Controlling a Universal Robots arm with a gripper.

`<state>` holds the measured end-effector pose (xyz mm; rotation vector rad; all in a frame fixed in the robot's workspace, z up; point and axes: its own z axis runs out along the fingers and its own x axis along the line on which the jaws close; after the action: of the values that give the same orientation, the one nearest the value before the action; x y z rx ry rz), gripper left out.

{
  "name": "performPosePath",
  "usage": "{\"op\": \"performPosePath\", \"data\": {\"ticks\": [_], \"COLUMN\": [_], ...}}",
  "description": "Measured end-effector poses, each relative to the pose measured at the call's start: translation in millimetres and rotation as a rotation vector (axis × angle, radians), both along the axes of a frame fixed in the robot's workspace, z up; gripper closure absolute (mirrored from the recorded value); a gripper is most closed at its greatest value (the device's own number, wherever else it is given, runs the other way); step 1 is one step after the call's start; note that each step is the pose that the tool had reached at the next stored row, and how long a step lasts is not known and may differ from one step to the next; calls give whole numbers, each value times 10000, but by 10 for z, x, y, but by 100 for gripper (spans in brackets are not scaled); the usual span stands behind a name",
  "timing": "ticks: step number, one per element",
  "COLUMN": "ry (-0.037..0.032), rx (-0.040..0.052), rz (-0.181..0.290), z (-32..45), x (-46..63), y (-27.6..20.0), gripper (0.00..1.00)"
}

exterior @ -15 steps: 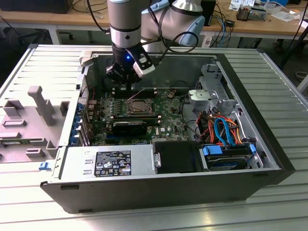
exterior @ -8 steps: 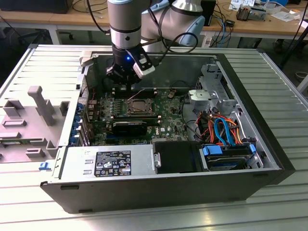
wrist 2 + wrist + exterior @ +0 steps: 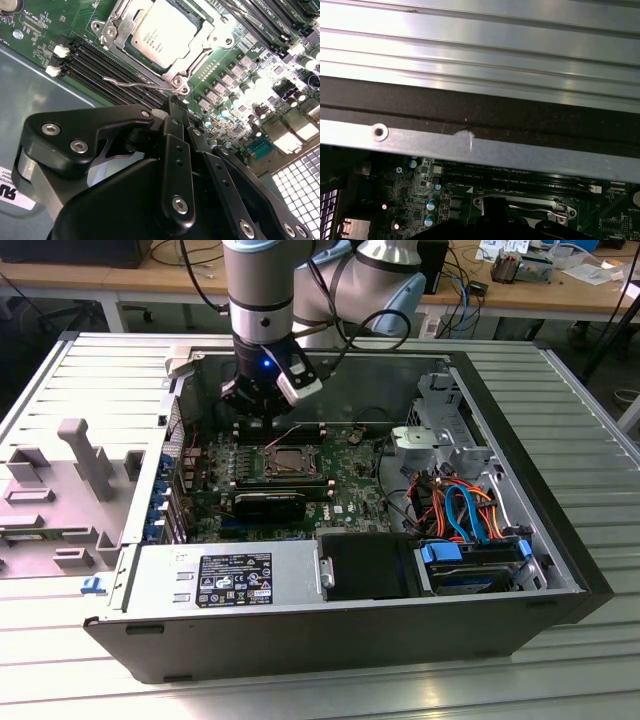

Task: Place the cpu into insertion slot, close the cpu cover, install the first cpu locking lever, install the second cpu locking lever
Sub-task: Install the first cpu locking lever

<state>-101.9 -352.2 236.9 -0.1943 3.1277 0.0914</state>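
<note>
Gripper: black two-finger gripper (image 3: 172,107) with fingers pressed together, tips just beside the thin silver wire locking lever (image 3: 145,85).
CPU: dull silver square cpu (image 3: 162,35) seated in the insertion slot.
Cover: silver-grey metal cpu cover (image 3: 122,25) lying flat around it on the green motherboard (image 3: 35,30).

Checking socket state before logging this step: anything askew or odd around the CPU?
One thing: in the second wrist view, a thin locking lever angles out from the socket corner across the black memory slots, not tucked along the cpu cover. The cover lies flat around the cpu. The gripper sits near that corner.
</note>
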Motion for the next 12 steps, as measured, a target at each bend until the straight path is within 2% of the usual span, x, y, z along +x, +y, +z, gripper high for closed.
{"op": "performPosePath", "data": {"ticks": [6,12], "ry": [-1,0], "rx": [0,-1], "rz": [53,336], "z": [-25,-95], "x": [1,3], "y": [0,1], "gripper": [89,89]}}
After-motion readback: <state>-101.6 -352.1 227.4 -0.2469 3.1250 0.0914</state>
